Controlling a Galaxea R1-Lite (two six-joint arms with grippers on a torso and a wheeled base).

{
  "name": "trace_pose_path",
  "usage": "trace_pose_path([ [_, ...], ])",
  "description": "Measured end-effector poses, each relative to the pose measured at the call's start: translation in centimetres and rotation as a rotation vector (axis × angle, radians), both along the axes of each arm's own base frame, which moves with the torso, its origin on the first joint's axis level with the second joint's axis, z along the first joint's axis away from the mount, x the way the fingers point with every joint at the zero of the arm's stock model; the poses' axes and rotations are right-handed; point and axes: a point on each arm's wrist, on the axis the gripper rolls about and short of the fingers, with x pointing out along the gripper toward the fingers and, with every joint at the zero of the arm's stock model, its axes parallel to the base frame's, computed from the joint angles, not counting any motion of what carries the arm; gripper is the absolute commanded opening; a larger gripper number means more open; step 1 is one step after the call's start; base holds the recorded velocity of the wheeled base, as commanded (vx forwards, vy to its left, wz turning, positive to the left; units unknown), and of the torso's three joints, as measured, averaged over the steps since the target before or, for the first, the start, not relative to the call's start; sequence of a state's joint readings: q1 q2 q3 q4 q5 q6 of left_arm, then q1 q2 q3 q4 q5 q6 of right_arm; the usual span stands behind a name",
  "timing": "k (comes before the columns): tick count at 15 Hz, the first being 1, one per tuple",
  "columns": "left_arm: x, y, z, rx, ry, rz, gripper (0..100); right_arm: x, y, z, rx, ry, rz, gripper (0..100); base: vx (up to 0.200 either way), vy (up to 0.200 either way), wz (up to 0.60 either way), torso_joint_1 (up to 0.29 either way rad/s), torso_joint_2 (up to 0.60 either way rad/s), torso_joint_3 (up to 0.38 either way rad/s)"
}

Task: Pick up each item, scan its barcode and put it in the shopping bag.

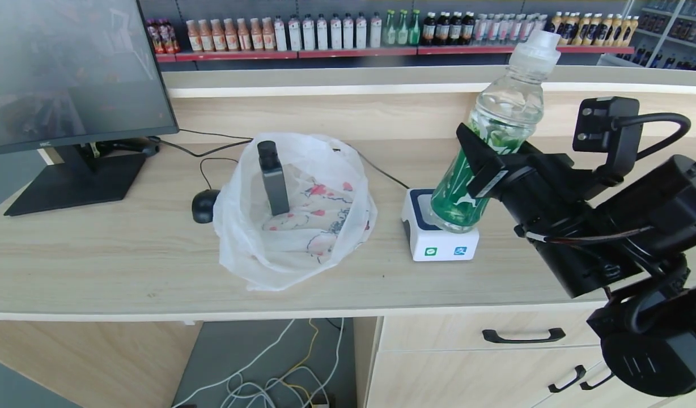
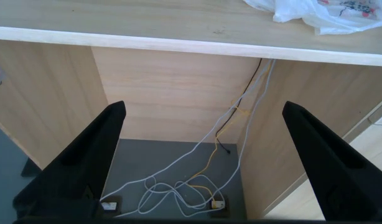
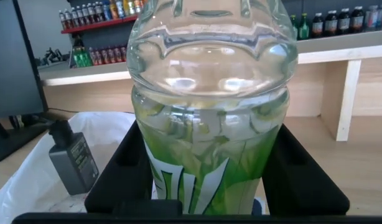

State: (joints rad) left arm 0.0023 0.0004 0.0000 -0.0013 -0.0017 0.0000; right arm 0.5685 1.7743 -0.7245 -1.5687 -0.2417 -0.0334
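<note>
— Where the wooden counter (image 1: 127, 255) runs across, what sits on it, biggest first?
— At the far left is a monitor (image 1: 70, 68) with a dark screen; the small mark on its lower edge is too small to read. Mid-counter is the white shopping bag (image 1: 331, 249), open at the top and printed with red and blue shapes.
— And the bottle?
— The drink bottle (image 1: 495, 130) is on the right, with the right claw (image 1: 474, 170) clamped around its middle. Its long axis stands nearly upright, tipped so the white cap leans right. Its base is over the white scanner box (image 1: 438, 246); I cannot tell if they touch. The green label carries white shapes I cannot read.
— Anything on the scanner?
— Two small square signs on its near face, one green and one blue.
— Smaller things?
— A dark grey bottle (image 1: 273, 178) stands upright inside the bag. A black mouse (image 1: 203, 205) lies just left of it.
— The left claw?
— The left claw (image 2: 203, 106) is just off the counter's near edge, a little above its top, fingers wide apart and empty.
</note>
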Motion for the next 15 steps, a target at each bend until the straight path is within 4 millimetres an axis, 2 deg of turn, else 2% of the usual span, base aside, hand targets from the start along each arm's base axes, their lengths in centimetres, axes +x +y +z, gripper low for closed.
trace_pose_path([
  [6,0.0,0.0,0.0,0.000,0.000,0.001,100,0.0,0.5,0.2,0.024,-0.005,0.024,0,0.000,0.000,0.00,0.000,0.00,0.000],
  [15,0.0,0.0,0.0,0.000,0.000,0.000,100,1.2,2.0,1.8,0.306,0.056,0.214,0,0.000,0.000,0.00,0.000,0.00,0.000],
])
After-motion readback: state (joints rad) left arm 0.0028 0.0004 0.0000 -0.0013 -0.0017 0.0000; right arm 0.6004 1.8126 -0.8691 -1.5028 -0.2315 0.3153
